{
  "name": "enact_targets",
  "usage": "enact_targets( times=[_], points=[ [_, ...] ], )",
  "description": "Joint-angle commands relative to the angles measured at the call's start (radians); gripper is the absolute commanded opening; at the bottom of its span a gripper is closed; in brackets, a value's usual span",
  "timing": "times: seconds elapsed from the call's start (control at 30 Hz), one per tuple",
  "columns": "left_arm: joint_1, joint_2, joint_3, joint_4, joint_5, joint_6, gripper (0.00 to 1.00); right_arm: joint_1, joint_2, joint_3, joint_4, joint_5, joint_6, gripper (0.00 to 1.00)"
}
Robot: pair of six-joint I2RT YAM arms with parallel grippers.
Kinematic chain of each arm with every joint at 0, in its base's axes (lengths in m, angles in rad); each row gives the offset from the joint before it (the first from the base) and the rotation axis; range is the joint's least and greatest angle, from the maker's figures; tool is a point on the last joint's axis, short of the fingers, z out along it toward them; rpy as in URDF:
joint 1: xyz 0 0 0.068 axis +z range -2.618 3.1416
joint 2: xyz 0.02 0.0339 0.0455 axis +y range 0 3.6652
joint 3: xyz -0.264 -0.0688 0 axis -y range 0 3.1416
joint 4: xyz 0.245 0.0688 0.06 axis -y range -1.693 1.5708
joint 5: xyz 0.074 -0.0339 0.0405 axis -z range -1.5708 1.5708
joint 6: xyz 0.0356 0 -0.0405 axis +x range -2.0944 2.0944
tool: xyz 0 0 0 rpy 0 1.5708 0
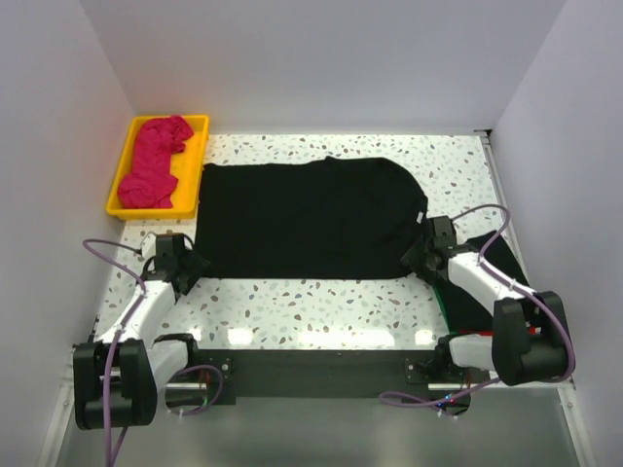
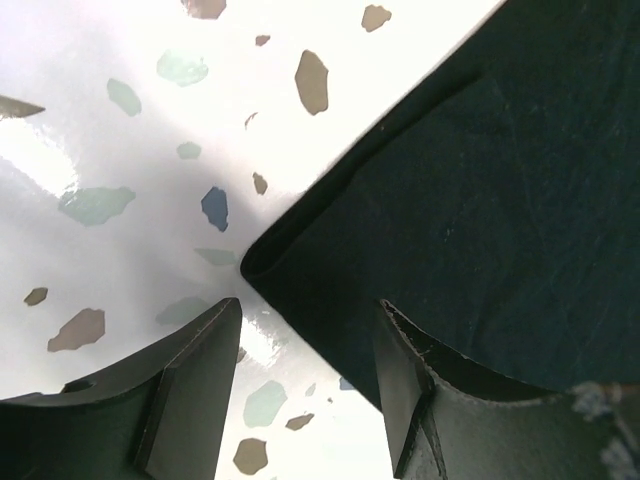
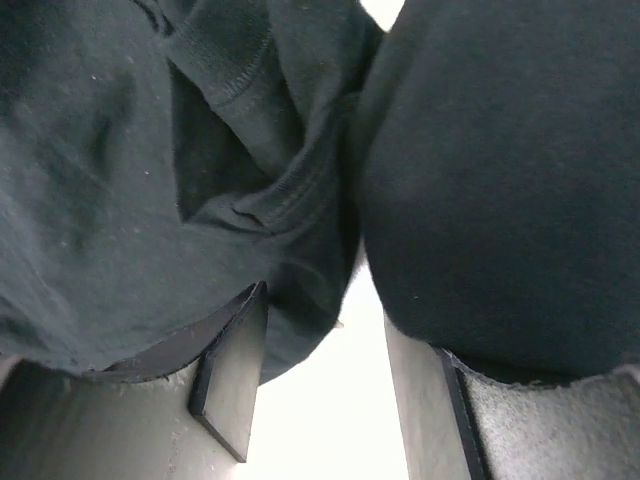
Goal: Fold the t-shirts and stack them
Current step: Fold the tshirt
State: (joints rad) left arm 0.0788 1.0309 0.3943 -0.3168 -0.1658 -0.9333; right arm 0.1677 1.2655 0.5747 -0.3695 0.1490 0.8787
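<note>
Nearest the bases, the left gripper (image 1: 185,265) is sitting low over the white speckled stone-pattern table (image 1: 321,302), right at the near-left corner of the large black soft-cloth t-shirt (image 1: 302,219). In the left wrist view its jaws are standing apart with nothing clamped. One finger is hanging over bare table, the other is hanging over the dark cloth, and the rolled corner of the shirt (image 2: 500,200) is pointing into the gap of the left gripper (image 2: 310,390).

On the other side, the right gripper (image 1: 425,248) is reaching to the shirt's right edge. Its wrist view is showing the right gripper (image 3: 320,385) with jaws parted. Black cloth (image 3: 100,180) with a stitched hem is bunching above the fingers, and bright table is showing through the gap between them. Whether any cloth is touching the pads cannot be told.

A second dark cloth (image 1: 501,255) is lying under the right arm near the table's right edge.

Farther out, the black t-shirt is lying spread flat across the middle of the table, its left edge straight and its right end rounded.

At the far left corner, a yellow plastic rectangular tray (image 1: 194,156) is resting just beside the shirt's far-left corner. It is holding a crumpled magenta-pink cloth t-shirt (image 1: 154,165).
</note>
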Motion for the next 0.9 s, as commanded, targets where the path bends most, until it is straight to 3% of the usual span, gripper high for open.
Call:
enact_targets(
  times=[0.0, 0.17, 0.23, 0.37, 0.4, 0.43, 0.5, 0.67, 0.87],
  points=[
    [0.01, 0.024, -0.02, 0.053, -0.041, -0.019, 0.59, 0.001, 0.047, 0.048, 0.072, 0.049, 0.003, 0.53],
    [0.01, 0.067, -0.031, 0.128, -0.02, -0.042, 0.5, 0.001, 0.084, 0.07, 0.087, 0.035, -0.012, 0.47],
    [0.01, 0.08, -0.031, 0.139, -0.006, -0.042, 0.41, 0.003, 0.092, 0.071, 0.087, 0.035, -0.02, 0.44],
    [0.009, 0.089, -0.037, 0.151, 0.006, -0.036, 0.21, 0.003, 0.107, 0.079, 0.101, 0.031, -0.023, 0.24],
    [0.009, 0.087, -0.032, 0.153, 0.012, -0.036, 0.17, 0.003, 0.112, 0.083, 0.103, 0.026, -0.023, 0.1],
    [0.009, 0.084, -0.028, 0.156, 0.028, -0.03, 0.07, 0.001, 0.118, 0.092, 0.101, 0.017, -0.024, 0.03],
    [0.009, 0.072, 0.0, 0.159, 0.052, -0.027, 0.0, 0.003, 0.132, 0.128, 0.081, 0.001, -0.024, 0.0],
    [0.01, 0.063, 0.141, 0.116, 0.074, -0.007, 0.0, 0.0, 0.114, 0.281, 0.005, 0.015, -0.053, 0.0],
    [0.012, 0.092, 0.476, 0.023, 0.091, 0.022, 0.0, -0.04, 0.084, 0.528, -0.147, -0.021, -0.096, 0.0]
  ],
)
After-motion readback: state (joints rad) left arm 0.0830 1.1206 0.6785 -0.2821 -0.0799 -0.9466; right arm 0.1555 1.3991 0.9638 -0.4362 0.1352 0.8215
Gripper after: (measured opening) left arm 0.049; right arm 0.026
